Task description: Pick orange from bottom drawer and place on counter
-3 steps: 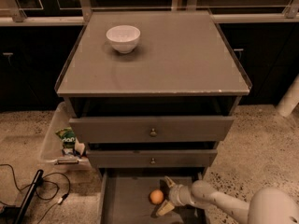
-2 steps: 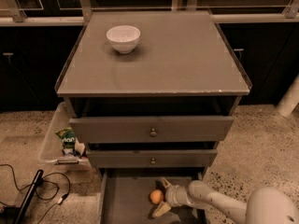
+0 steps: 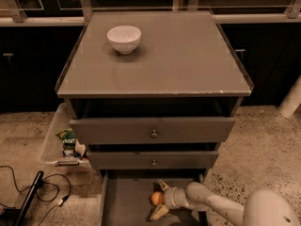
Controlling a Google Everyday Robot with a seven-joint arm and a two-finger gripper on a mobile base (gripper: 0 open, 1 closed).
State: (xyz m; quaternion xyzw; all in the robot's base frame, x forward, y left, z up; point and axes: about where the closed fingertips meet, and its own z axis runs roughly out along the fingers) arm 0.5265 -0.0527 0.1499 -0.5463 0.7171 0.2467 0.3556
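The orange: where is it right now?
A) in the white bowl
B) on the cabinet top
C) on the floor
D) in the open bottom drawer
D: the orange lies in the open bottom drawer, with the gripper down in the drawer, its fingers spread either side of it.

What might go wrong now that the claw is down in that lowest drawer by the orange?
1. The gripper sits open in the bottom drawer, one finger on each side of the orange. A slight nudge may send the round fruit rolling across the flat floor.
2. The knobbed drawer is close above the gripper, so lifting toward the counter might clip it.
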